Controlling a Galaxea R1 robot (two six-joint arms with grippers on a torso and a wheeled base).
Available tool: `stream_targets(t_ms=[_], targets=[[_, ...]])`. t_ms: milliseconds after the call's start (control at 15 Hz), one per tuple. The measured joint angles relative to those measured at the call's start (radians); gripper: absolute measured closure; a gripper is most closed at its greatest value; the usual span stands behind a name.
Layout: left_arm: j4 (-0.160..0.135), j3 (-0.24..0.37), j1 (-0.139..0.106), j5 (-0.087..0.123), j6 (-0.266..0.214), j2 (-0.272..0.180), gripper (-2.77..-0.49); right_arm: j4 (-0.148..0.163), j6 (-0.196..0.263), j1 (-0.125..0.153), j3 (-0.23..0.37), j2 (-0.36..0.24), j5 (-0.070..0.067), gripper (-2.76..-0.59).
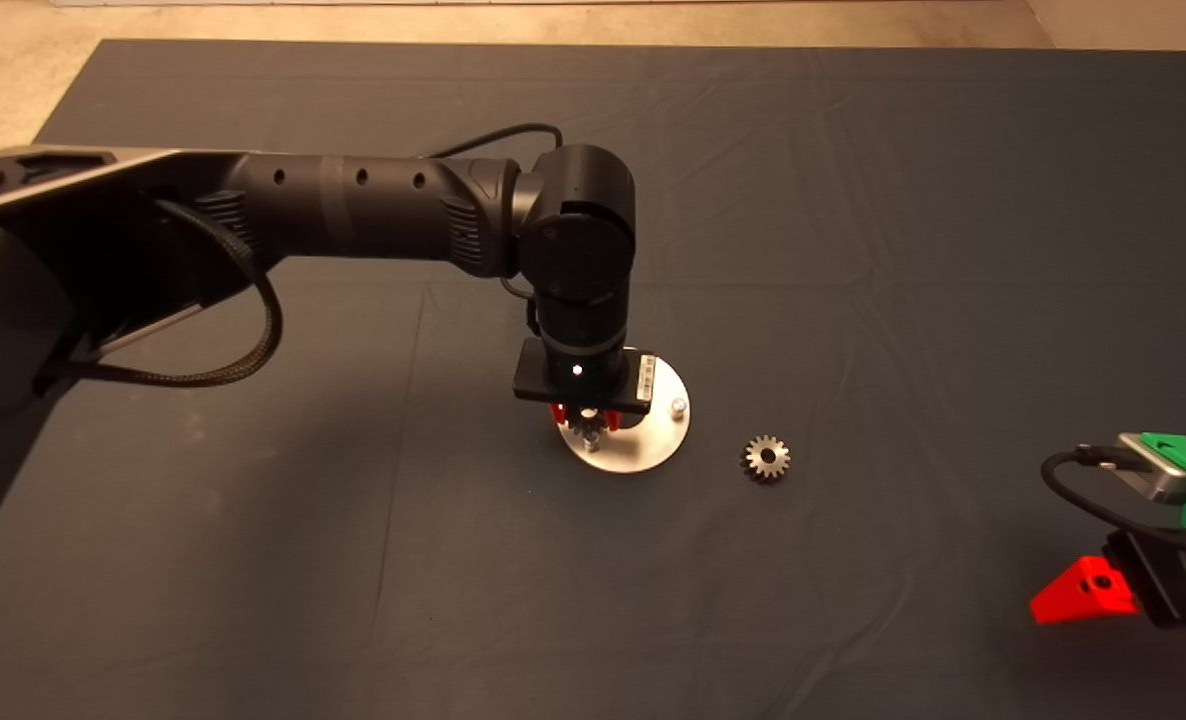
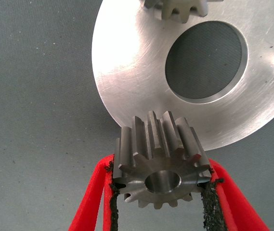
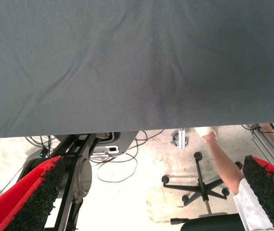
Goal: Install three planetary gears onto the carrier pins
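While my left gripper (image 2: 161, 185) hangs over the near rim of the disc (image 2: 127, 86), its two pads are clamped on a gear (image 2: 158, 168), one on each side, and I judge this to be the second of three. One gear (image 2: 177, 8) already sits across the disc's big centre hole from my fingers, apparently seated on its pin, though I see only its edge. From above, the held gear is right over a pin (image 1: 591, 438) but I cannot tell whether it is threaded on yet. A bare pin (image 1: 678, 407) stands off to my gripper's right, and the last gear (image 1: 766, 459) lies loose on the mat (image 1: 853, 200) to the right of the disc. My right gripper (image 3: 146, 202) waits spread wide at the mat's edge.
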Motion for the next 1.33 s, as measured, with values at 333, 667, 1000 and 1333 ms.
stream_targets(t_ms=[333,667,1000,1333], targets=[[0.000,0.039,0.000,0.000,0.000,-0.020,-0.85,0.000,0.000,0.000,0.000,0.000,0.000,-2.75],[0.000,0.063,0.000,0.001,0.000,-0.028,-0.85,0.000,0.000,0.000,0.000,0.000,0.001,-2.75],[0.000,0.063,0.023,0.004,0.001,-0.014,-0.85,0.000,0.000,0.000,0.000,0.000,0.000,-2.75],[0.000,0.061,0.030,0.000,0.001,0.011,-0.85,0.000,0.000,0.000,0.000,0.000,0.000,-2.75]])
